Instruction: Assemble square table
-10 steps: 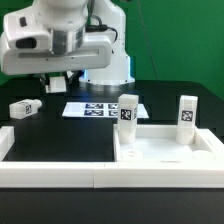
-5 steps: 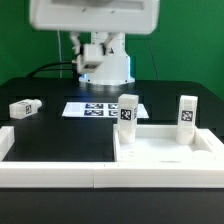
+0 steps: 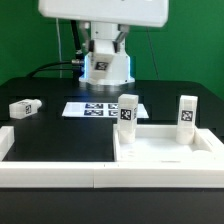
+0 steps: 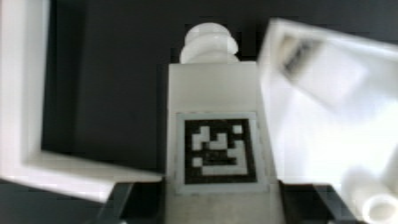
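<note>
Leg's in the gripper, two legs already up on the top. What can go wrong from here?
1. The held leg seems gripped near one end by the gripper, so it may tilt when its tip meets the table top.
2. The left upright leg and the right upright leg, sides as in the exterior view, stand on the top. Coming down close to either could knock it askew.

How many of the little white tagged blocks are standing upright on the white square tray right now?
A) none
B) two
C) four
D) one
B: one upright leg and a second upright leg stand at the back corners of the square top. The lying leg rests on its side away from it, and the held leg is lifted clear.
</note>
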